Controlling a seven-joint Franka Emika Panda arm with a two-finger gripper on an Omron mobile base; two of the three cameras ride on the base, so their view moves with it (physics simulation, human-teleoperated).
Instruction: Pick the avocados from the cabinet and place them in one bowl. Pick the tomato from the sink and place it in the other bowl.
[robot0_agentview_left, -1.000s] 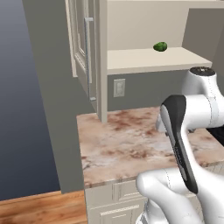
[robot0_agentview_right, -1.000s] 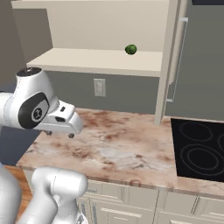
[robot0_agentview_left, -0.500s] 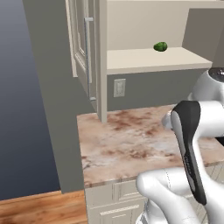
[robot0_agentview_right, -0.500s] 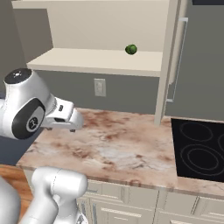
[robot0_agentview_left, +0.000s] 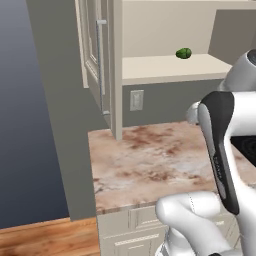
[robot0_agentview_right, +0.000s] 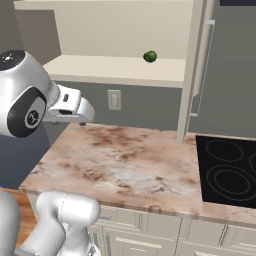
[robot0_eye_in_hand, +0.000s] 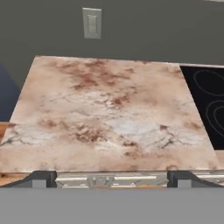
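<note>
The arm has moved higher; the claw (robot0_eye_in_hand: 112, 178) stays wide open, empty, over the desk (robot0_eye_in_hand: 109, 118). One avocado (robot0_agentview_right: 150, 56) awaits upper centre on the cabinet (robot0_agentview_right: 120, 70) shelf.

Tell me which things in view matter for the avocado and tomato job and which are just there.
Part of the job:
- avocado, on the cabinet's shelf
- cabinet, door open
- gripper, open, holding nothing

Just there:
- marble counter
- black cooktop
- wall outlet
</note>
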